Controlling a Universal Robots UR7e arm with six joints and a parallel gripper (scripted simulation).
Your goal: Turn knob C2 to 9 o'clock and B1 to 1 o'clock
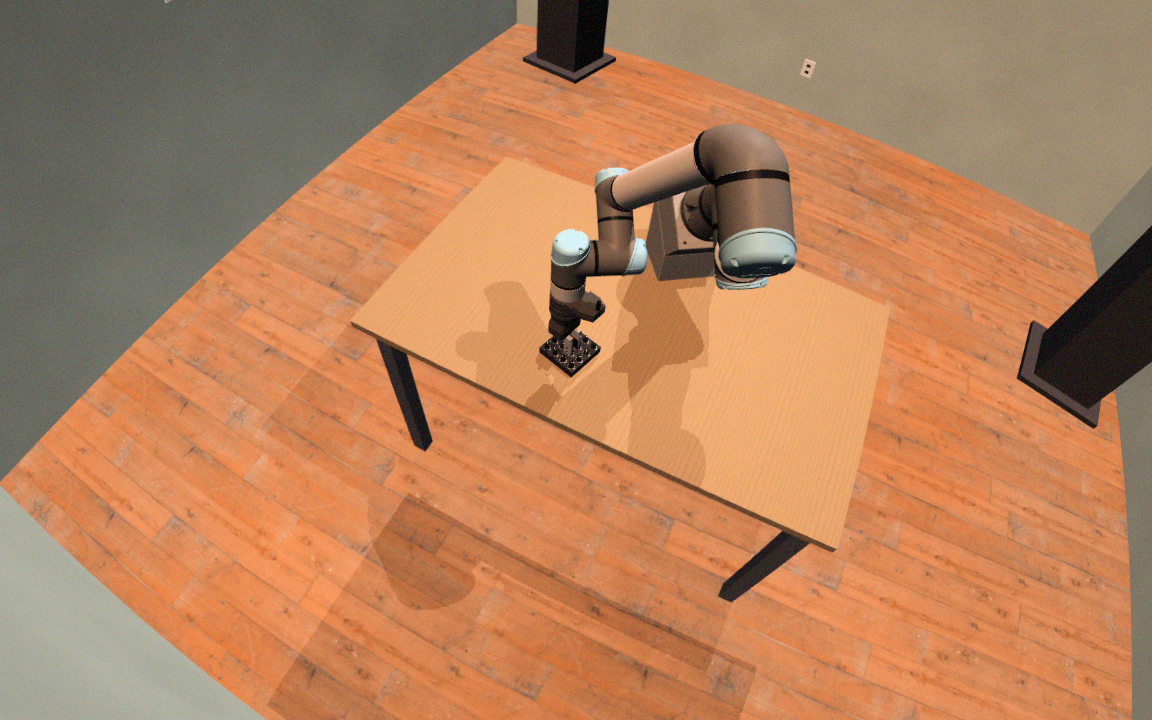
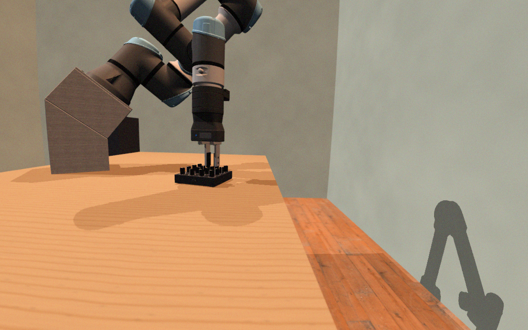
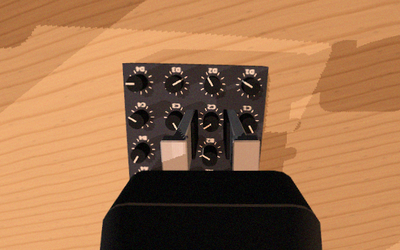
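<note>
The knob box stands flat on the table, near the table's edge between 7 and 8 o'clock from the arm's base in the top view. In the wrist view its front row D lies at the top of the picture, so the printed names look upside down.

The gripper hangs straight down over the box, and its two fingers stand on both sides of knob C2, one at 9 o'clock and one at 3 o'clock of it in the picture. There is a dark gap between each finger and the knob, so the gripper is released and it grasps nothing.

The white line of knob C2 points to about 8 o'clock in the wrist picture. Because the names are turned over, this is probably near the 2 o'clock mark of the knob, but the marks are small and I cannot be sure. Knob B2 shows between the fingers lower down, with its line to about 10 o'clock in the picture. Knob B1 is hidden behind the right-hand finger, and I cannot read it.

In the exterior view the fingertips reach down among the knobs of the box.
</note>
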